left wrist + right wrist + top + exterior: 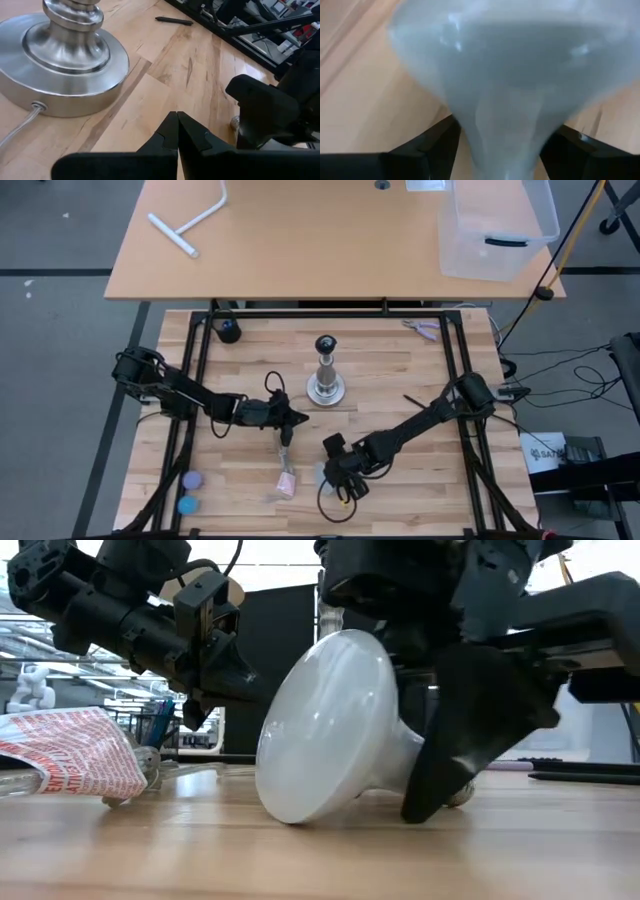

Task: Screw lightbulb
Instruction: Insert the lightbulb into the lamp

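Bulb right up against my low camera, lying on its side on the table.

Low view: the lightbulb (335,725) is mid-frame, globe on the wood, neck tilted slightly down into the right gripper (450,775), whose dark fingers straddle the neck. A crumpled red-and-white wrapper (70,755) lies off to one side. Right wrist view: I see the bulb's neck running between my two fingers (427,150), spread either side; I can't tell if they're pressing on it. Left wrist view: the left gripper (177,131) is clenched on nothing, tips together, near the lamp base (60,65). High view: the bulb sits at the table's (400,380) near edge under the right gripper, well apart from the lamp post.
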You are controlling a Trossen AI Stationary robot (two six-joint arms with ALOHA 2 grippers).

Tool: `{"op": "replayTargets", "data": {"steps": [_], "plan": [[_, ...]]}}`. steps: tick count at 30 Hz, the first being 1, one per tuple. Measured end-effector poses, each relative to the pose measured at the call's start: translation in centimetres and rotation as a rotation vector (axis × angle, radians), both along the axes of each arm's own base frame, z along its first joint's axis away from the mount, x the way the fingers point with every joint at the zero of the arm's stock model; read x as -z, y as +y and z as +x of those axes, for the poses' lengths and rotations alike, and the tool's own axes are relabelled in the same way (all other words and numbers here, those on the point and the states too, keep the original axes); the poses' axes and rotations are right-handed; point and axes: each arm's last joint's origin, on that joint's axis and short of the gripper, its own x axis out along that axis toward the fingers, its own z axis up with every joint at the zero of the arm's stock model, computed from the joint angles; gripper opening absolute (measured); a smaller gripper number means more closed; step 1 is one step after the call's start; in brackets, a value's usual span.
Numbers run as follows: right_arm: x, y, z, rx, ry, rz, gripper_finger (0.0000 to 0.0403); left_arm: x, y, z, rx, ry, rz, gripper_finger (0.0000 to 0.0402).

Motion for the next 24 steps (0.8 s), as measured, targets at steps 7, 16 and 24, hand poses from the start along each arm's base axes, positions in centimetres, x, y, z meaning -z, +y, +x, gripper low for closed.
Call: {"op": "replayTargets", "data": {"steps": [7,16,24], "plan": [[-0.5,-0.4,0.9,0.034,-0.035,0.009,0.0154,0.0,0.0,0.0,0.001,0.001,-0.001,0.0000],[-1.3,-0.4,1.1,0.037,-0.044,0.010,0.0150,-0.5,0.3,0.1,0.024,-0.030,0.014,0.0000],[-6.5,-0.2,3.0,0.079,-0.141,-0.151,0.0150,-5.7,0.8,-0.8,0.153,-0.269,0.108,0.0000]]}}
